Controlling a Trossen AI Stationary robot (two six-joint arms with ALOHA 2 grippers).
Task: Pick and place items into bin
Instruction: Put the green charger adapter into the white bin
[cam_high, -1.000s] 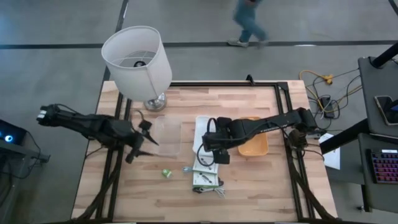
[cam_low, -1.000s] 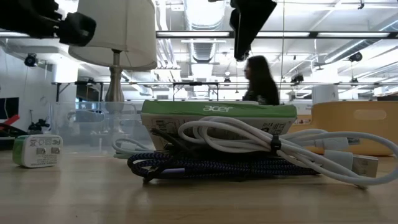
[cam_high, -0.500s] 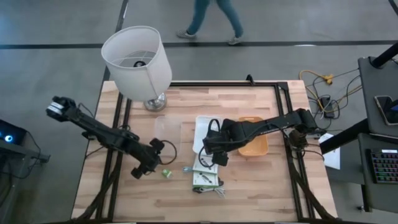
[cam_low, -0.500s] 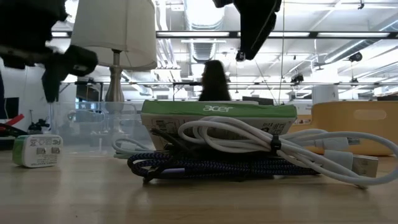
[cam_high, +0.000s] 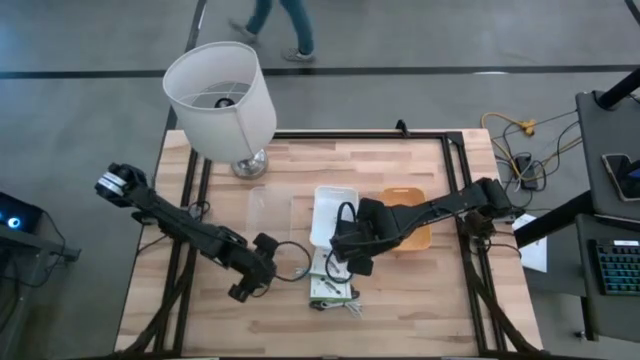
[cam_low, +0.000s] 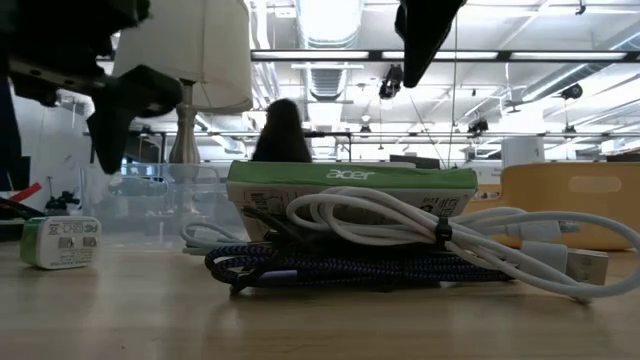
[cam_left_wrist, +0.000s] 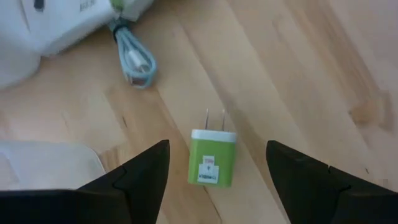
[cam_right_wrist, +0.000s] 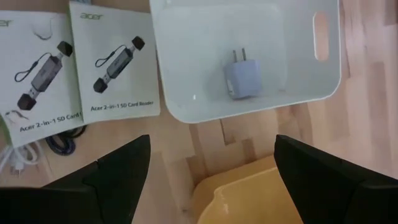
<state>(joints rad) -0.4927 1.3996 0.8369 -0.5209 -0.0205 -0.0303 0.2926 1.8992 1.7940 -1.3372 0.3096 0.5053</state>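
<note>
A small green wall plug (cam_left_wrist: 212, 158) lies flat on the wood, prongs pointing away. My left gripper (cam_left_wrist: 217, 180) hovers over it, open, one finger on each side and clear of it; in the high view my left gripper (cam_high: 256, 276) covers the plug. Two white Acer packets (cam_right_wrist: 118, 62) lie on coiled cables (cam_low: 400, 250). A grey-blue cube plug (cam_right_wrist: 241, 81) rests on the floor of the white bin (cam_high: 335, 195). My right gripper (cam_high: 347, 252) is open, above the table between the white bin and the packets.
A white-shaded lamp (cam_high: 220, 95) stands at the far left corner. A clear bin (cam_high: 270, 215) sits left of the white bin, an orange bin (cam_high: 408, 232) to its right. A pale blue cable (cam_left_wrist: 134, 59) lies beside the packets. A person walks past behind the table.
My left gripper has swung from beside the clear bin toward the near edge and rightward, coming down over the green plug. My right gripper has drifted slightly toward the near edge. No object on the table has moved.
</note>
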